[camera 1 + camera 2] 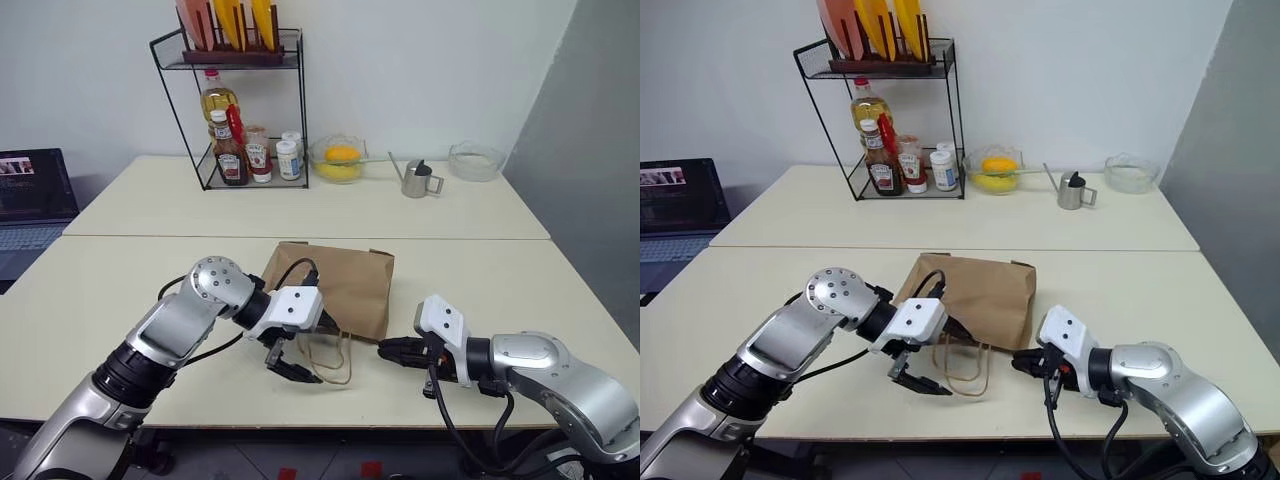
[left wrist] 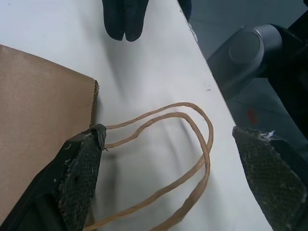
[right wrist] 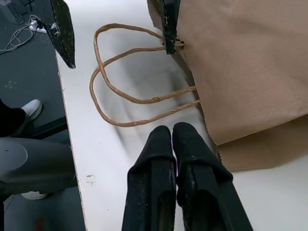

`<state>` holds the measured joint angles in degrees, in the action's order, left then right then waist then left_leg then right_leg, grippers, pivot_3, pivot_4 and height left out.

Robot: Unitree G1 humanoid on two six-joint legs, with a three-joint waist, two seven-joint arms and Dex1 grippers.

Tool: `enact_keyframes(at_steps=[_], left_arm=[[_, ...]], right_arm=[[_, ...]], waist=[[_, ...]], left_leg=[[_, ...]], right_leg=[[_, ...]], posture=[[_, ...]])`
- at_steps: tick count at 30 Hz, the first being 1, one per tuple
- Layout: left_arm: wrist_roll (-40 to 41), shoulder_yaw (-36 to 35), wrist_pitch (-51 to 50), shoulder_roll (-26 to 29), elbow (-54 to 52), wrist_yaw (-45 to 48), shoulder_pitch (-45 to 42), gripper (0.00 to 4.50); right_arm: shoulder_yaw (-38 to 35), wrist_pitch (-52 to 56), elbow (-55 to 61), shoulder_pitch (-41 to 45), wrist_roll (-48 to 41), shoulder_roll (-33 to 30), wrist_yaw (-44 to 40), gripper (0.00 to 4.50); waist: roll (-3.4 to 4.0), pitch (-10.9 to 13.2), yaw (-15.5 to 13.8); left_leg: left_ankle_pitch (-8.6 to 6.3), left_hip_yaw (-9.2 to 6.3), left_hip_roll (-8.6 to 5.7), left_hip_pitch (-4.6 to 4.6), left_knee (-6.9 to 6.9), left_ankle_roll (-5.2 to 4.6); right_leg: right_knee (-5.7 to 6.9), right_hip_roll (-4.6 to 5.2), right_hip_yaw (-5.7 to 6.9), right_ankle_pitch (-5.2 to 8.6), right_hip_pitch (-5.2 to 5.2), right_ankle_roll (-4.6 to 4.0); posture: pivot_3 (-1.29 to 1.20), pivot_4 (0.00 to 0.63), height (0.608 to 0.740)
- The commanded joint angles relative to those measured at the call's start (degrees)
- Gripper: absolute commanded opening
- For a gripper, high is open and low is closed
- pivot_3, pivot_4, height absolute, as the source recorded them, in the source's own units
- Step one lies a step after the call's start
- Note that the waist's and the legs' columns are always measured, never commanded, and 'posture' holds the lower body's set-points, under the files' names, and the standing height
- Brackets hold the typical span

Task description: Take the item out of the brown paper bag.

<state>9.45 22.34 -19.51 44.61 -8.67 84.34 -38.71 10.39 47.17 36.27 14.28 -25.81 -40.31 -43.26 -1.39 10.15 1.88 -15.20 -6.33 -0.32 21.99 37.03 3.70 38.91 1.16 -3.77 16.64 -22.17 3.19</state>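
Lying flat at the centre of the frame, the brown paper bag (image 1: 335,285) has its twine handles (image 1: 330,362) spilled toward the lower edge; I see my left gripper (image 1: 292,368) spread wide over them, one finger (image 2: 79,166) at the bag's mouth, apparently just touching the paper. My right gripper (image 1: 385,350) sits lower right of centre, fingers pressed together on nothing, beside the bag's corner; the item is hidden from me.
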Motion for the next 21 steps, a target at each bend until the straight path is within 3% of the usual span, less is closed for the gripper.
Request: enact_keyframes(at_steps=[1, 12, 19, 21], left_arm=[[-1.62, 0.76, 1.67, -0.79, 0.13, -0.63, -0.92, 3.59], [-3.56, 0.82, 4.68, -0.76, 4.18, 0.84, -0.36, 0.18], [-0.94, -2.26, -2.13, -3.22, 5.57, -2.14, -3.13, 0.04], [-0.53, -2.58, -3.44, -3.4, 5.05, -2.52, -2.86, 0.0]], right_arm=[[0.05, -0.47, 1.8, 0.87, 0.04, -0.22, 0.22, 0.23], [2.72, -1.02, 2.35, 1.17, 0.14, 0.27, 0.2, 0.23], [7.37, -3.58, 0.99, 1.01, 1.62, 1.35, -0.76, 0.23], [8.9, -4.19, 0.31, 1.02, 1.72, 1.91, -1.74, 0.57]], waist=[[0.0, 0.0, 0.0], [0.0, 0.0, 0.0], [-0.01, 0.01, 0.02], [-0.01, 0.01, 0.04]], left_leg=[[0.0, 0.0, 0.0, 0.0, 0.0, 0.0], [0.0, -0.01, 0.0, 0.0, 0.0, 0.0], [0.0, -0.03, 0.0, 0.0, 0.01, 0.0], [0.0, -0.04, 0.01, 0.0, 0.01, 0.0]], right_leg=[[0.0, 0.0, 0.0, 0.0, 0.0, 0.0], [0.0, -0.01, 0.0, 0.0, 0.0, 0.0], [0.0, -0.01, 0.03, 0.01, 0.0, 0.01], [0.01, -0.02, 0.02, 0.01, 0.0, 0.02]], posture=[[0.0, 0.15, 0.74], [0.0, 0.15, 0.74], [0.0, 0.15, 0.74], [0.0, 0.15, 0.74]])
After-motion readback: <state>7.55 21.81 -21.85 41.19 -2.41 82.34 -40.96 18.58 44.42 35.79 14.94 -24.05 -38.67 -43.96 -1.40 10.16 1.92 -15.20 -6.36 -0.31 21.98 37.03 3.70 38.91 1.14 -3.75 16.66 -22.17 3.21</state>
